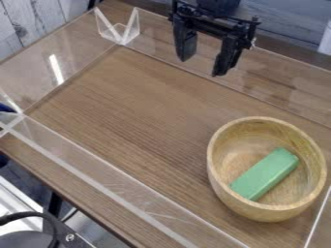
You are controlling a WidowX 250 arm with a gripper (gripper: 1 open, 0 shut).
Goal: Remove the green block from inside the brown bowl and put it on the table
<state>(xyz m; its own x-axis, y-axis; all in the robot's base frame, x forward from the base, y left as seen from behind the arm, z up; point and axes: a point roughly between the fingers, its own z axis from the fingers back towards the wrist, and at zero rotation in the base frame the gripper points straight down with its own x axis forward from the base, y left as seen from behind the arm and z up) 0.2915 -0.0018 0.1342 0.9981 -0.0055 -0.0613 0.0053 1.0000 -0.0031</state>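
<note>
Although nothing has yet been grasped, the layout is plain enough for the handling to be judged. The green block (pixel 265 174) is seen lying flat on the sloping inside of the brown bowl (pixel 227 139), which sits at the near right of the bench (pixel 130 107). The block lies slantwise, one end toward the near left of the bowl and the other toward its far right, and it is touched by nothing but the bowl.

The gripper (pixel 211 53) is held at the far side of the scene, well apart from the bowl and above the bench, pointing down, with its jaws spread wide and nothing between them.

The block is judged to be light and stiff, a small matte bar that should neither give nor break under pressure. Its surface looks dull rather than glossy, so little slipping is expected. It is best taken across its narrow width, at the middle of its length, with the jaws lined up square to its long sides.

Care is called for because the bar rests on a curve: one jaw may meet the wood early. The bowl itself appears light and smooth, and could be nudged if its thick rim is struck on the way in.
</note>
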